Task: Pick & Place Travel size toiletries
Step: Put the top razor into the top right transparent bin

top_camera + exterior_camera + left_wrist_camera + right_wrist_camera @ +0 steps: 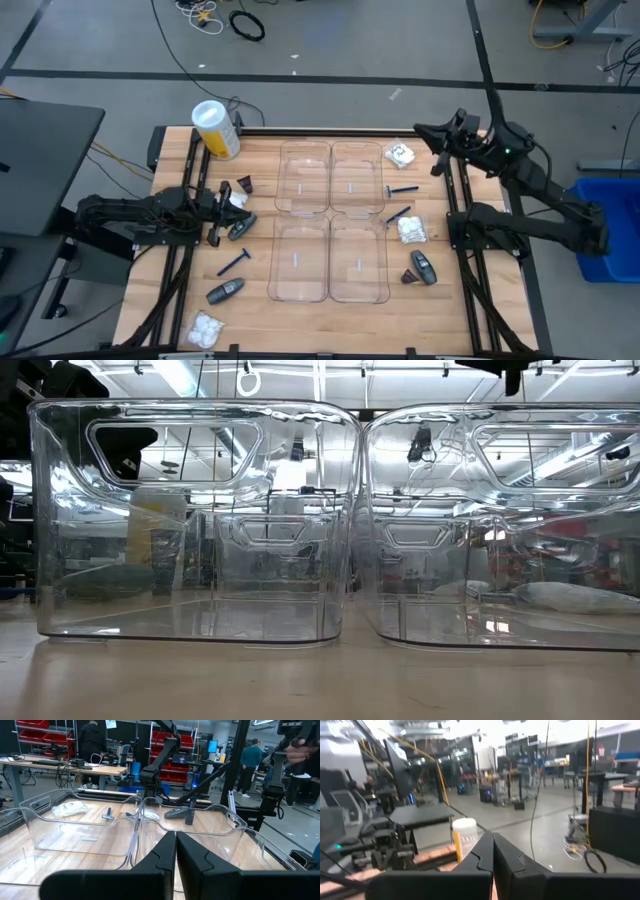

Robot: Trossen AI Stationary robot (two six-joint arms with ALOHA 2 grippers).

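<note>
From above, the wooden worktop (300, 318) carries four clear plastic compartment trays (333, 220) in a two-by-two block at its middle. The left tool (216, 212) sits low at the left side with its fingers closed, just beside a small white crinkly packet (237, 199), a dark grey oval tube (242, 228) and a small dark cone piece (244, 185); whether it holds anything cannot be told. A thin blue razor (234, 262), another grey tube (225, 291) and a second white packet (207, 329) lie nearer the front left. Right of the trays lie two more blue razors (401, 190), two white packets (411, 229) and a dark tube (424, 268). A yellow-and-white cylinder (216, 129) lies at the far left corner. The right tool (428, 132) hangs closed over the far right corner.

The low view shows the clear trays, with the cylinder, a grey tube and white packets visible through them.

The left wrist view looks past closed fingers (192, 857) across the trays to a razor (107, 814).

The right wrist view shows closed fingers (507, 852) and the cylinder (464, 836).
</note>
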